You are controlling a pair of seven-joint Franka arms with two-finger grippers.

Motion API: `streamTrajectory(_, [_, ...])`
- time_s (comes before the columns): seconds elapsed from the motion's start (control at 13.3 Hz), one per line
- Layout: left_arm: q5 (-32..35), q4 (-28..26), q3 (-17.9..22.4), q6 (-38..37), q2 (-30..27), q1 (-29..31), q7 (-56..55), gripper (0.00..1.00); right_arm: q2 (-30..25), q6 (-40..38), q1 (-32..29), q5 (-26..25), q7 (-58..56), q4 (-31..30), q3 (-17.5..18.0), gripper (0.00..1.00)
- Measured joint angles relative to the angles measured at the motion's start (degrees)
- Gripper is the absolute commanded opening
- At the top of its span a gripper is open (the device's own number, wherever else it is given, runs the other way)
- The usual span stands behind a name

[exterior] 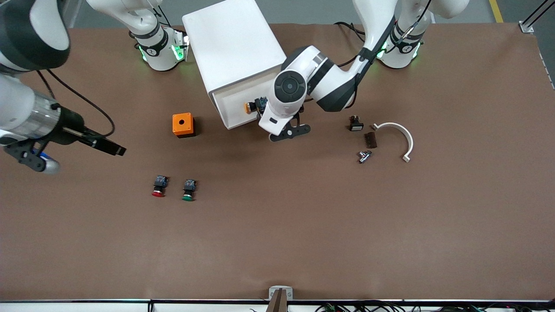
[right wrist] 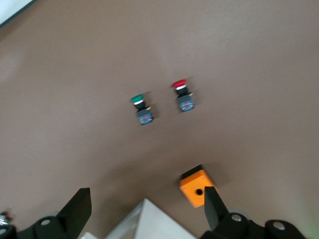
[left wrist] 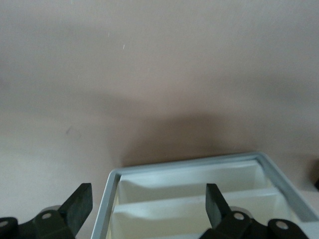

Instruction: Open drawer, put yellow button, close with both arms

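Yellow button [exterior: 250, 107] lies in the pulled-out drawer [exterior: 236, 110] under the open left hand [left wrist: 148, 205]; right hand [right wrist: 147, 210] open.

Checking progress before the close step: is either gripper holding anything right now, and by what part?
Nothing is held. The left gripper is open over the drawer, with the yellow button lying inside it. The right gripper is open and empty above the table.

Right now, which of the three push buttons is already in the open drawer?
The yellow button: it lies in the drawer beside the left gripper. The red button and green button lie on the table, nearer the front camera.
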Motion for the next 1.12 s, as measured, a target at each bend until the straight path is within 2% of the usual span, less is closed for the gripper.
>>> streamTrajectory(0.3, [0.0, -0.1, -2.6, -1.4, 0.0, -1.2, -4.4, 1.0, -1.3, -2.1, -7.1, -2.9, -17.6, 0.0, 0.0, 1.0])
streamTrajectory(0.45, [0.0, -0.3, -3.9, -1.6, 0.0, -1.5, -5.7, 1.0, -1.7, -2.1, -9.5, -5.2, -22.7, 0.0, 0.0, 1.0])
streamTrajectory(0.75, [0.0, -0.6, -4.2, -1.6, 0.0, -3.0, -7.4, 1.0, -3.4, -1.7, -9.7, -9.8, -23.9, 0.0, 0.6, 1.0])
streamTrajectory(1.12, [0.0, -1.1, -4.2, -1.6, 0.1, -3.7, -7.6, 1.0, -5.4, -1.5, -10.0, -10.7, -26.0, -0.5, 0.5, 0.99])
